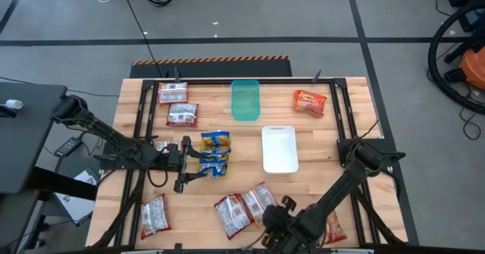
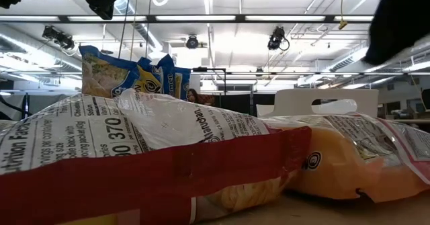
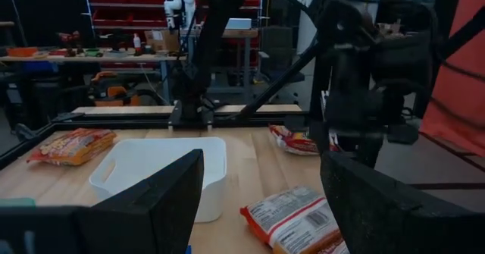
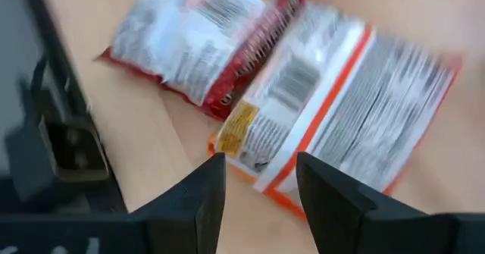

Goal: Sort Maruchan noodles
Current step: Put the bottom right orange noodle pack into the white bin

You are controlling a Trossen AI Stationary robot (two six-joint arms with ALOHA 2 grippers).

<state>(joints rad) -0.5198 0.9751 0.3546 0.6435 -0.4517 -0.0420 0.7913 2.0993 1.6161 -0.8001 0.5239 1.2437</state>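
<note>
Maruchan noodle packets lie flat on the wooden table. A blue-and-yellow pile (image 1: 214, 154) sits at the middle. Silvery white and dark red ones lie at the far left (image 1: 176, 104), near left (image 1: 154, 214) and near middle (image 1: 233, 214). One orange packet (image 1: 310, 102) lies far right. My left gripper (image 1: 189, 165) stands open and level beside the blue pile, touching nothing. My right gripper (image 4: 261, 186) is open and slants down over the corner of an orange-edged packet (image 4: 341, 102), which lies next to a dark red one (image 4: 204, 34). I cannot tell whether it touches the orange-edged packet.
A green tray (image 1: 245, 99) stands at the far middle and a white tray (image 1: 279, 149) right of centre. A dark metal frame (image 1: 144, 117) rims the table. Another packet (image 1: 333, 227) lies under my right arm at the near edge.
</note>
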